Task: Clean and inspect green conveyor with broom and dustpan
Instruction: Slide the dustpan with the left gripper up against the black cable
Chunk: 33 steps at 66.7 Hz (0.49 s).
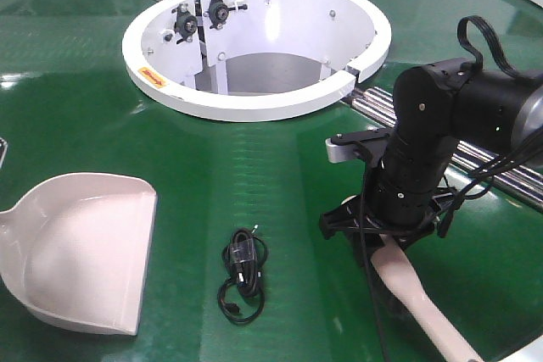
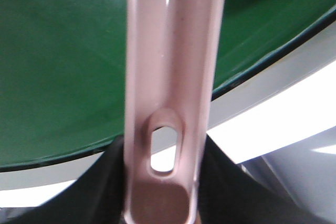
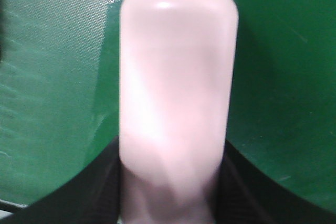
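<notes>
The pale pink dustpan [image 1: 81, 247] lies on the green conveyor [image 1: 254, 167] at the lower left, its open lip facing right. In the left wrist view its handle [image 2: 168, 51], with the hang hole, runs between the black fingers of my left gripper [image 2: 163, 192], which is shut on it. That gripper is outside the front view. At the right, my right gripper [image 1: 390, 239] points down and is shut on the broom [image 1: 424, 303], which slants toward the lower right. Its smooth pink end [image 3: 178, 66] fills the right wrist view between the jaws of the right gripper [image 3: 170, 195]. The bristles are hidden.
A coiled black cable with a plug [image 1: 242, 273] lies on the belt between dustpan and broom. The white circular hub [image 1: 254, 108] stands behind, with chrome roller rails [image 1: 475, 154] passing under the right arm. The belt's white outer rim [image 2: 273, 72] shows beneath the dustpan handle.
</notes>
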Motion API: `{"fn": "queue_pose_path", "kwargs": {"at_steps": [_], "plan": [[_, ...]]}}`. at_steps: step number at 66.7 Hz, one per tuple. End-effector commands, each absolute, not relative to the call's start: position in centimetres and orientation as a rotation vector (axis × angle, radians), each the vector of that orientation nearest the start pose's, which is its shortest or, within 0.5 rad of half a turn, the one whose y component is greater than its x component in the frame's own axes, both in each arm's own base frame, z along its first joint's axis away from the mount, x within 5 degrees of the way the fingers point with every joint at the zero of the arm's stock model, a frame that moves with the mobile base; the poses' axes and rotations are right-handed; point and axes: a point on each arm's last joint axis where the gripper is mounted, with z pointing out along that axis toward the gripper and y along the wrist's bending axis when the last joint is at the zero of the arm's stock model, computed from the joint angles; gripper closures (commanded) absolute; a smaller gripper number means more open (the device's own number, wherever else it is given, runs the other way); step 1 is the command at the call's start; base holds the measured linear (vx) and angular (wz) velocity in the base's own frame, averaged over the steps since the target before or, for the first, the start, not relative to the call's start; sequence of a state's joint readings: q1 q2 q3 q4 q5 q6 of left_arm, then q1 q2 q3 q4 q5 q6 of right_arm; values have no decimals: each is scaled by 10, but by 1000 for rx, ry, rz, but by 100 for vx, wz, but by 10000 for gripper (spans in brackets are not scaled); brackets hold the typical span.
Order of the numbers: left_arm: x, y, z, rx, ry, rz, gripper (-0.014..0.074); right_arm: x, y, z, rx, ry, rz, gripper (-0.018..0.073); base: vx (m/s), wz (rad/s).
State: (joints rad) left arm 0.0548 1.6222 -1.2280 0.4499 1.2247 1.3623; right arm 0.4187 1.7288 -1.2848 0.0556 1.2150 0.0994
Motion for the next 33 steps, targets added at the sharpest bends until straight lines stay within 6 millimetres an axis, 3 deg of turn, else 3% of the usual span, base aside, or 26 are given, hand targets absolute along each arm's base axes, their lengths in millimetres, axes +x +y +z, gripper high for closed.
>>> {"fn": "queue_pose_path", "kwargs": {"at_steps": [1,33], "plan": [[299,40,284,2175,2448,618,621,293,134,260,-458,3053,104,564,0,0],[300,3,281,2166,2380,525,621,293,134,260,-458,3053,104,564,0,0]]}}
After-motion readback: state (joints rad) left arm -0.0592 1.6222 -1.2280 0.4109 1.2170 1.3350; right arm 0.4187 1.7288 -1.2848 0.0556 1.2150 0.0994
